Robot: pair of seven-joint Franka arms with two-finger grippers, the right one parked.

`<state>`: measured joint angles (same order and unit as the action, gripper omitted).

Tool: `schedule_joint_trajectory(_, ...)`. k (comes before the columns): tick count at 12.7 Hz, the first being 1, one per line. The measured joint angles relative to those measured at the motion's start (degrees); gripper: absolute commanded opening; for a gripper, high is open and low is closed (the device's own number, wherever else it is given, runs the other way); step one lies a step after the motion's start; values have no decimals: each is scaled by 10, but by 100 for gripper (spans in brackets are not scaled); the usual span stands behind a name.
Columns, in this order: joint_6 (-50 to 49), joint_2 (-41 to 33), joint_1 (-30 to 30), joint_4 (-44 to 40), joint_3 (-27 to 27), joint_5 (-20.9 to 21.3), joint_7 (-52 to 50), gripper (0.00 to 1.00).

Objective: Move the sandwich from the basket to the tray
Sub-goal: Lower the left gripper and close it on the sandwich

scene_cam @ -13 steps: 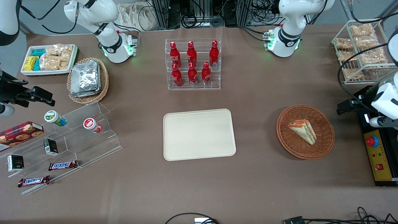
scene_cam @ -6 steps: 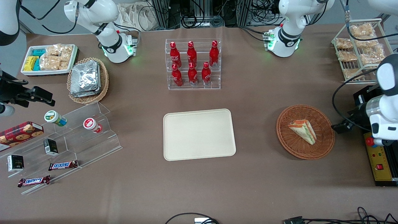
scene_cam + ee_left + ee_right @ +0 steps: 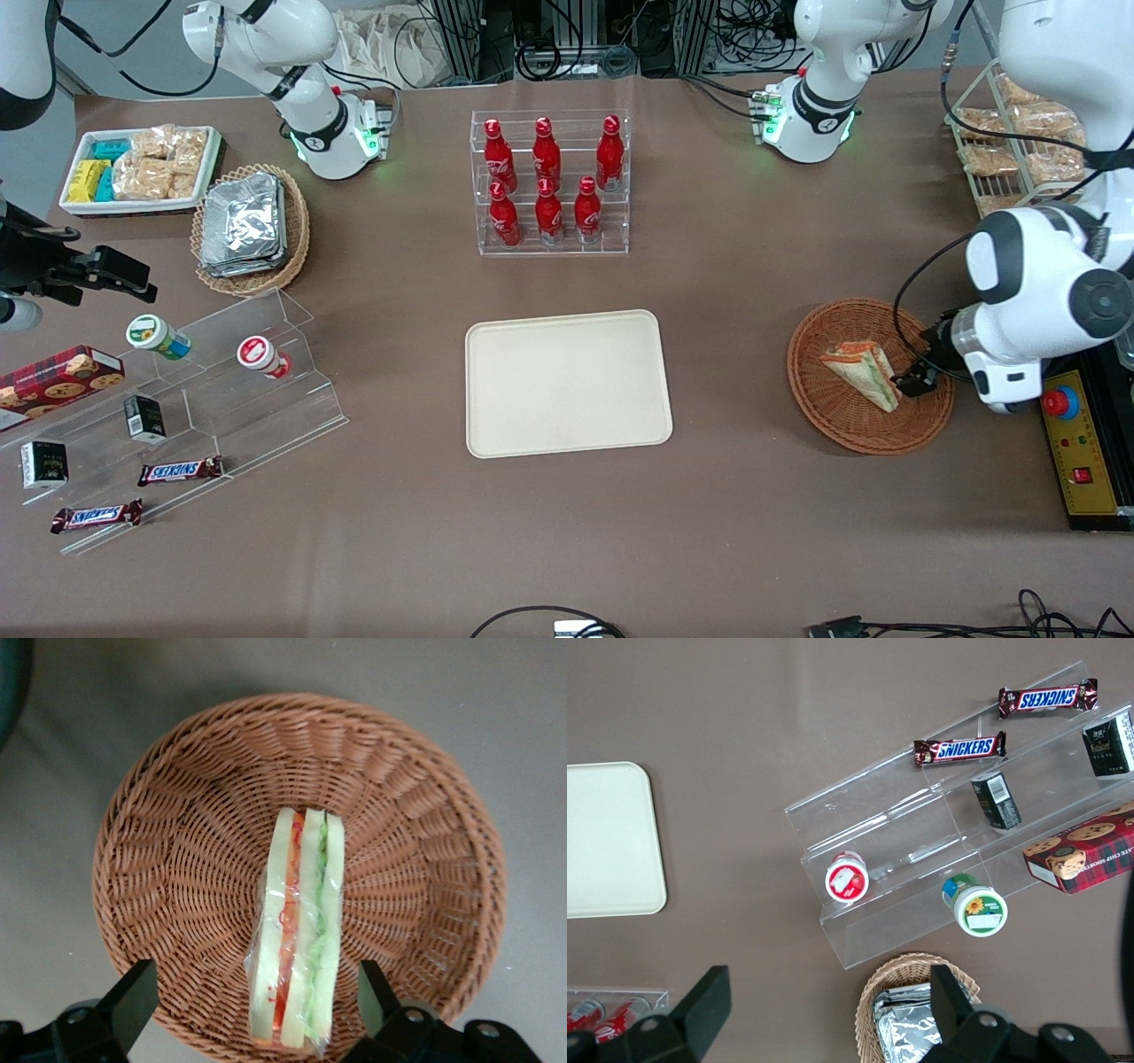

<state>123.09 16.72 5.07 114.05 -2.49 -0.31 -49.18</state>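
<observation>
I am holding the hand (image 3: pixel 252 1014) above the basket (image 3: pixel 833 421), over the rim toward the working arm's end of the surface. In the wrist view its two fingers (image 3: pixel 133 997) are standing wide apart with nothing between them, straddling the sandwich (image 3: pixel 297 935) from above and not touching it.

The sandwich (image 3: pixel 861 374) is lying in the middle of the basket, resting on its side, layered edge facing up: pale bread, orange-red strip, green strip, all under clear wrap. The tray (image 3: pixel 496 434) is sitting bare near the middle of the surface, well apart from the basket.

Handling, my judgement: the wedge is looking light and soft, so a hard squeeze would likely crush the bread and push filling out. The wrap is probably slick and may be sliding under the pads. I am planning to take hold across the two flat bread faces, near the thick end rather than the thin tip, with the fingers closing gently. The woven wall is low, so a straight lift should be clearing it.
</observation>
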Motion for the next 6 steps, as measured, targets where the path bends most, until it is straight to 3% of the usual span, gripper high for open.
schedule_joint_trajectory(6, 60, 0, -16, 44, -3, 0, -3, 100)
